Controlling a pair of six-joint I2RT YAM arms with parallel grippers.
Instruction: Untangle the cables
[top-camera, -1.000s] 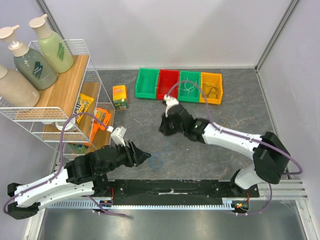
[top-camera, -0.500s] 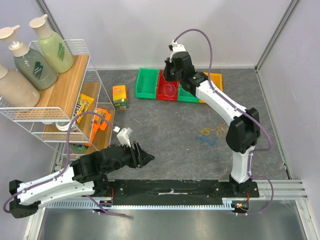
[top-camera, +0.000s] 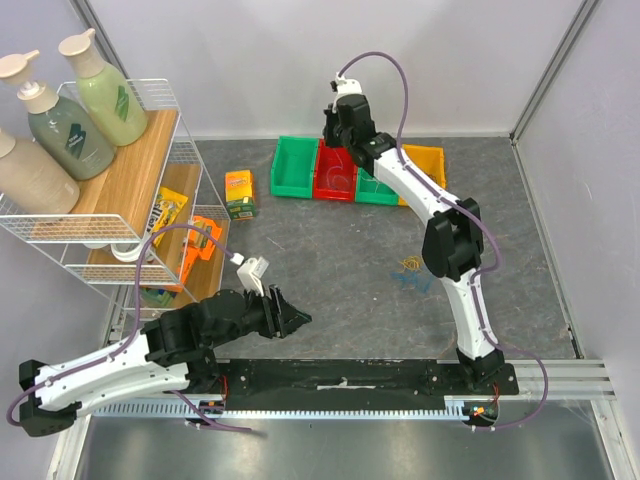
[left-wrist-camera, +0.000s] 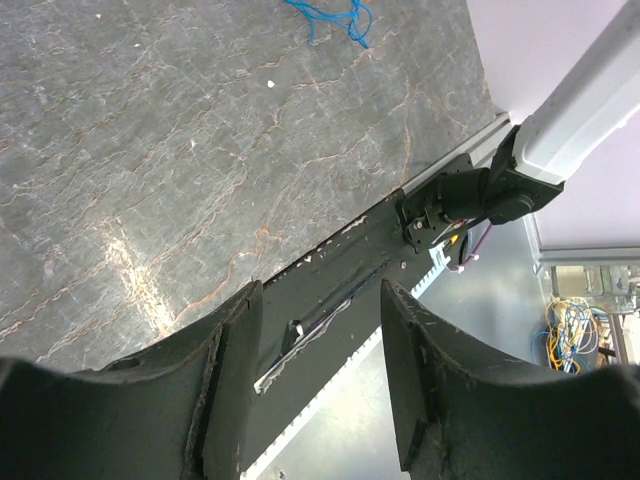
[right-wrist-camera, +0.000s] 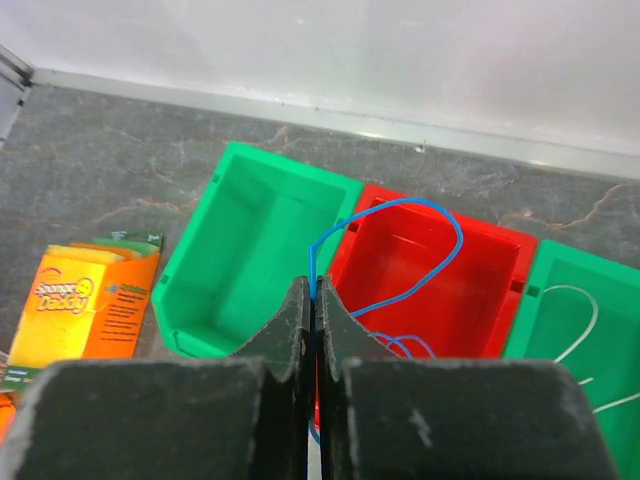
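Pinches a blue cable (right-wrist-camera: 400, 201) between the closed jaws of the right end effector (right-wrist-camera: 312, 300), high over the red bin (right-wrist-camera: 470, 285) at 12 o'clock. Holds the left end effector (left-wrist-camera: 320, 305) with jaws apart, empty, high above the counter (top-camera: 330, 240) at 7 o'clock. Leaves yellow and blue cables (top-camera: 410, 272) loose at 4 o'clock.

Two green bins (top-camera: 294, 167) (top-camera: 372, 188), one red bin (top-camera: 336, 172), one yellow bin (top-camera: 430, 160), three bottles (top-camera: 100, 85) (top-camera: 65, 130) (top-camera: 30, 175), one rack (top-camera: 150, 180), one box (top-camera: 240, 193), two arms (top-camera: 130, 365) (top-camera: 470, 300), one blue cable (right-wrist-camera: 400, 202), one white cable (right-wrist-camera: 592, 305) and one tangle (top-camera: 410, 272) on the worktop (top-camera: 330, 260) are counted.
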